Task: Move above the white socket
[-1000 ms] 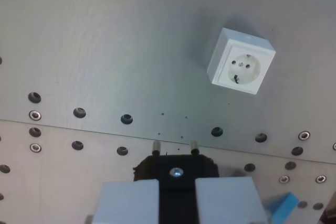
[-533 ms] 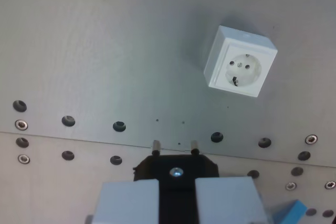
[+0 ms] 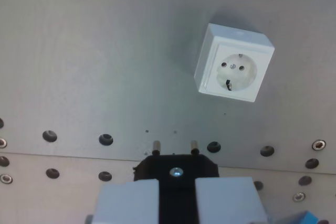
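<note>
The fingers [image 3: 176, 200] are clamping a black plug [image 3: 176, 170], its two pins pointing up the wrist view, below-left of the white socket [image 3: 234, 62] on the metal plate.

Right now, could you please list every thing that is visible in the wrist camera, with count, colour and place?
white socket: one, white, upper right of the wrist view, standing on the metal plate.
metal plate: grey, fills the view; a seam runs across the lower part.
holes: many, dark, in rows along the lower part; some hold silver screws.
black plug: one, black, two metal pins pointing up in the view, bottom centre, held in the hand.
blue object: one, blue, bottom right corner, mostly cut off.
hand: one, pale grey fingers, bottom centre, shut on the black plug.
</note>
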Motion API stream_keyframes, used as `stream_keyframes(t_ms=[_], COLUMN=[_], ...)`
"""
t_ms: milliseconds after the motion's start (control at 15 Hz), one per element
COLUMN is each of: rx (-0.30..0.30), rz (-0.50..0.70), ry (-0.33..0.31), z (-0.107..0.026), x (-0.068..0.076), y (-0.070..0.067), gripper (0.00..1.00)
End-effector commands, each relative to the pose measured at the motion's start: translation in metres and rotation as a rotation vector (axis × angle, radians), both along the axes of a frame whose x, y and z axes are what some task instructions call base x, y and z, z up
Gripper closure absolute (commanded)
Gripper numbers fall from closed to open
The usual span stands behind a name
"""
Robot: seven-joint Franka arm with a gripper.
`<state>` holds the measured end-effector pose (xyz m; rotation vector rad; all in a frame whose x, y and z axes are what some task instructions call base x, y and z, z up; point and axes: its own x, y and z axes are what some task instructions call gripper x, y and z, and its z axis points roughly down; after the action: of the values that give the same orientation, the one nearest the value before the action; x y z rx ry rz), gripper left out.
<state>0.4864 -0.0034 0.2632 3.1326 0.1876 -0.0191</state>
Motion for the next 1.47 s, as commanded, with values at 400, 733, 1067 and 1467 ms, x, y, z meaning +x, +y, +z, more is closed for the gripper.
stream_keyframes(t_ms=[400,733,1067,1467], rx=[-0.033,-0.038,-0.042,-0.048], rz=[-0.132,-0.163,-0.184,-0.194], ry=[-0.101,-0.113,-0.112,-0.113], z=[-0.041,-0.066,-0.091,-0.121], x=[-0.009,-0.015,-0.020,-0.024], y=[-0.021,-0.034,-0.045,-0.056], gripper=[1.00,1.00,1.00,1.00])
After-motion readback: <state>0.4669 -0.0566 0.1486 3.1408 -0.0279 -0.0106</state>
